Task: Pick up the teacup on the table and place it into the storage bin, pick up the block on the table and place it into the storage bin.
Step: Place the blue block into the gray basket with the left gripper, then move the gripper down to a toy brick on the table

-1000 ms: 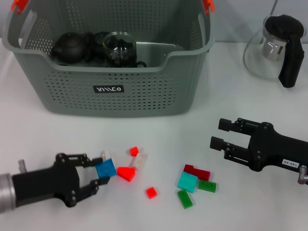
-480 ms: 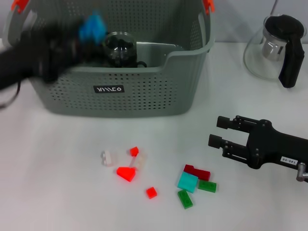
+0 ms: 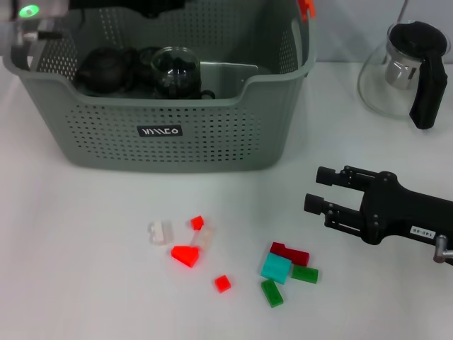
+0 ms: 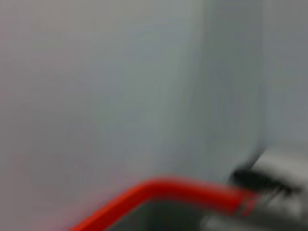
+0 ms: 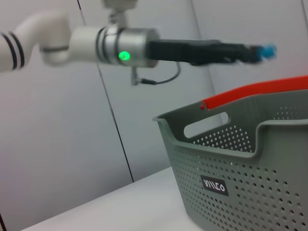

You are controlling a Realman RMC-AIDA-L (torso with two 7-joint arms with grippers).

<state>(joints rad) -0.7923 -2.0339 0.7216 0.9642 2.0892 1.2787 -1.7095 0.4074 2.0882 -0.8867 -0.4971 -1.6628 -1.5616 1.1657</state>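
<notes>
— What has changed with the left arm?

— A second ago the left pincer [image 5: 262, 51] was down at the near left of the bench [image 3: 85, 283], clamped on a blue block [image 5: 267, 50] beside the loose bricks. Now it has swung up and reaches out above the storage bin [image 3: 170, 149], with the blue block still pinched at its tip, as the right wrist view shows. From the head view only a dark edge of that arm shows at the far left

— So the block isn't in yet?

— Not yet. It hangs over the bin, so my guess is the release comes next. The spot where it lay is bare; the white brick [image 3: 160, 231], the red wedge [image 3: 185, 255] and the small red cube [image 3: 223, 283] lie untouched

— And the teacup?

— A glass cup [image 3: 175, 71] and a dark teapot [image 3: 105, 69] sit inside the bin at its far left, so that half looks done

— The right arm?

— The right pincer [image 3: 316, 189] waits at the near right, fingers apart and holding nothing, beyond and to the right of the teal tile [image 3: 275, 268], dark red brick [image 3: 290, 253] and green bricks [image 3: 272, 292]. The glass teapot [image 3: 407, 74] stands far right
</notes>
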